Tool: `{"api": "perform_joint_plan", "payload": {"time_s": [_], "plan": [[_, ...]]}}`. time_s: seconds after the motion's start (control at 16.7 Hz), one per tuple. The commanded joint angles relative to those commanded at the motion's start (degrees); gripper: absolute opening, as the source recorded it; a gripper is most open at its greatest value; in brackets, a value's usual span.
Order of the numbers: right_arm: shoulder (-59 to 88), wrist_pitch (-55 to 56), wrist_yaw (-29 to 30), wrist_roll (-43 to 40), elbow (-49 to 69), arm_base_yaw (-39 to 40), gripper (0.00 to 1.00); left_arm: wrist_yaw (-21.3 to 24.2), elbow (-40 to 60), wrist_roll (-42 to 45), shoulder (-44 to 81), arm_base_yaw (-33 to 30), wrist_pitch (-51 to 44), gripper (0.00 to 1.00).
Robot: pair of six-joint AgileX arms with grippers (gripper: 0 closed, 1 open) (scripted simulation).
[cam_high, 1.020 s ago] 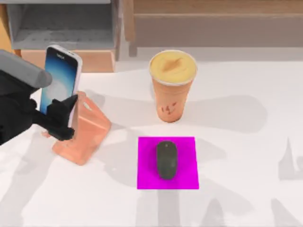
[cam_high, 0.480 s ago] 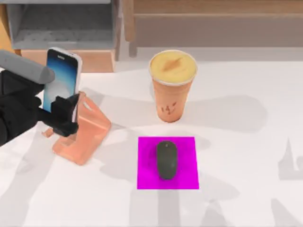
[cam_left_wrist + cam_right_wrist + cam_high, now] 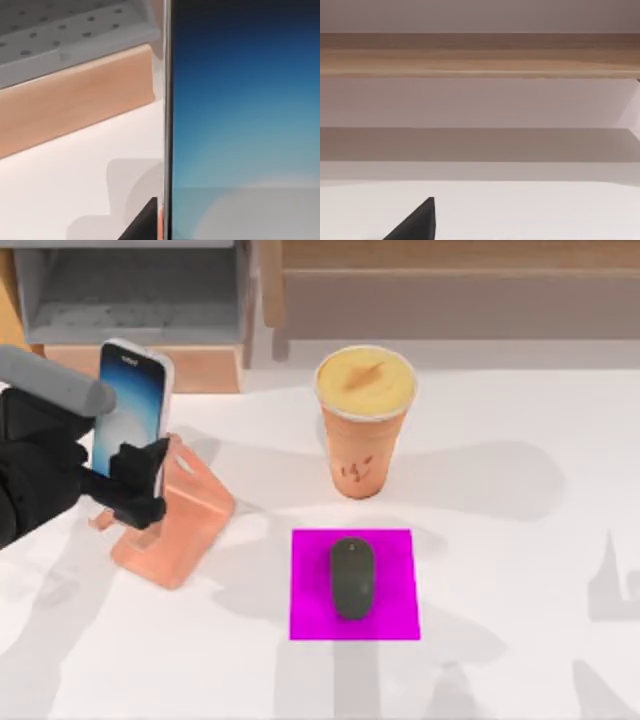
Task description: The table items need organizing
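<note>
1. One smartphone (image 3: pixel 130 410), one mouse (image 3: pixel 352 578) and one cup (image 3: pixel 364 422) are counted on the table (image 3: pixel 520 540)
2. The smartphone is held upright at the table's left, over an orange stand (image 3: pixel 180 525), pinched at its lower part between the fingers of the left gripper (image 3: pixel 125 485)
3. The mouse is placed on one magenta mat (image 3: pixel 400 615), near the table's middle, well apart from the left gripper
4. The cup is set behind the mat
</note>
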Motion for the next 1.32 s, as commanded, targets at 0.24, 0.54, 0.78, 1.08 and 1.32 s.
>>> {"api": "perform_joint_plan", "payload": {"time_s": [0.24,0.54,0.78,1.08,1.32], "plan": [[0.00,0.00,0.00,0.00,0.00,0.00,1.00,0.00,0.00,0.00,0.00,0.00,0.00,0.98],[0.00,0.00,0.00,0.00,0.00,0.00,1.00,0.00,0.00,0.00,0.00,0.00,0.00,1.00],[0.00,0.00,0.00,0.00,0.00,0.00,1.00,0.00,-0.01,0.01,-0.05,0.02,-0.01,1.00],[0.00,0.00,0.00,0.00,0.00,0.00,1.00,-0.60,-2.25,-0.50,-5.13,-1.27,-2.57,1.00],[0.00,0.00,0.00,0.00,0.00,0.00,1.00,-1.73,-4.23,-0.98,-9.34,-1.84,-4.86,1.00]]}}
